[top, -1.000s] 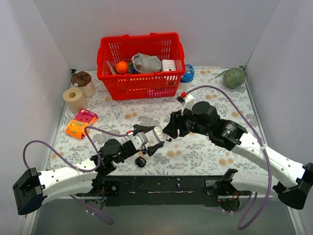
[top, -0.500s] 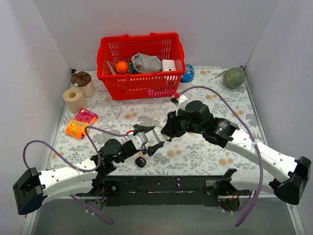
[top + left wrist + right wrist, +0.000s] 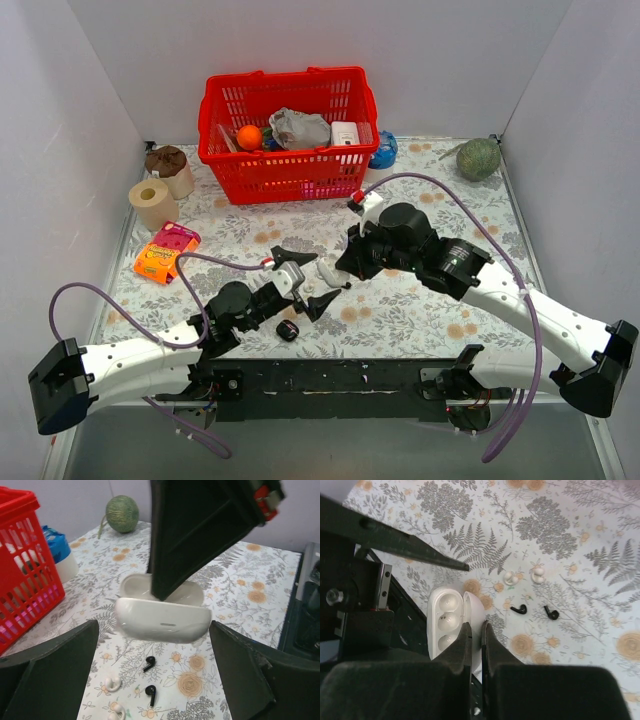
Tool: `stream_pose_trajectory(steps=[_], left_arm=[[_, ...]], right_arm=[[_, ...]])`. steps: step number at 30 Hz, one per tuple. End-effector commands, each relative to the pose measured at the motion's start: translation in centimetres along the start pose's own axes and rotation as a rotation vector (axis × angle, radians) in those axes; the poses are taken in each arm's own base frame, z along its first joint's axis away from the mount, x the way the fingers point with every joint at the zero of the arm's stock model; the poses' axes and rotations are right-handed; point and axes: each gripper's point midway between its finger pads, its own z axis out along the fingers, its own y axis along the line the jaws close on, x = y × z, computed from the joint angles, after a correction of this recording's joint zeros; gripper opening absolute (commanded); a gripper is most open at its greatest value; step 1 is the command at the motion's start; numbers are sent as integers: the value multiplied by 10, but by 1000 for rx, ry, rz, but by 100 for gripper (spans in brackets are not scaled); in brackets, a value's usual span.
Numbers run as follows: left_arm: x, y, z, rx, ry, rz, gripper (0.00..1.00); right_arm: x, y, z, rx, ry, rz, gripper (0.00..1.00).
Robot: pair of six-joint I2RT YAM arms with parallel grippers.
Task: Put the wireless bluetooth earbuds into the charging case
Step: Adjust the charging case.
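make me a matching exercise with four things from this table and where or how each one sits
Things:
1. white earbud case
2. black charging case
3. black earbuds
4. orange

Places or states:
a. inside the red basket
b. loose on the floral cloth beside the white earbuds
c. open, with the right gripper shut on one half
d. lying by itself on the cloth, close to the left gripper

Pairs: 1-c, 2-d, 3-b, 4-a
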Motion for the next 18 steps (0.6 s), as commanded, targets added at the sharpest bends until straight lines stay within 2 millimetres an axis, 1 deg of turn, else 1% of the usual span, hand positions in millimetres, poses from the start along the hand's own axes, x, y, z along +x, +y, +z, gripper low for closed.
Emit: stream_pose_trajectory(steps=[1,4,5,6,7,8,9,10,11,12,13,15,18], left_arm=[[-9,22,0,-129,18,-86,98],[-20,19,-4,-109,0,-105,98],[-25,14,-5,-85,-13,-131,98],[-26,14,-7,-83,-10,-152,98],[-35,14,-9,-81,-23,-177,98],[-39,7,-9,-49,-16,-245,98],[-43,2,-9,0,23,-266,98],[-47,-5,-11,57,34,-295,98],[-51,-16,-13,142,48,-322,98],[-58,-29,-20,278,66,-372,98],[-59,-33,-23,340,84,-401,98],[-64,-34,-32,444,88,-456,98],[-64,-26,-30,462,77,-468,98]], right_arm=[[-33,-1,-35,26,-78,-202,1],[-41,-1,-46,26,-87,-311,1],[-44,1,-51,24,-89,-341,1],[-46,1,-54,20,-91,-404,1],[-49,3,-59,19,-107,-437,1],[-51,4,-61,15,-124,-464,1],[-53,4,-63,13,-137,-492,1],[-56,7,-70,-3,-169,-567,1],[-56,9,-73,-15,-189,-601,1],[-55,11,-74,-32,-199,-637,1],[-57,17,-83,-59,-228,-682,1],[-60,20,-88,-72,-253,-710,1],[-59,24,-88,-97,-237,-739,1]])
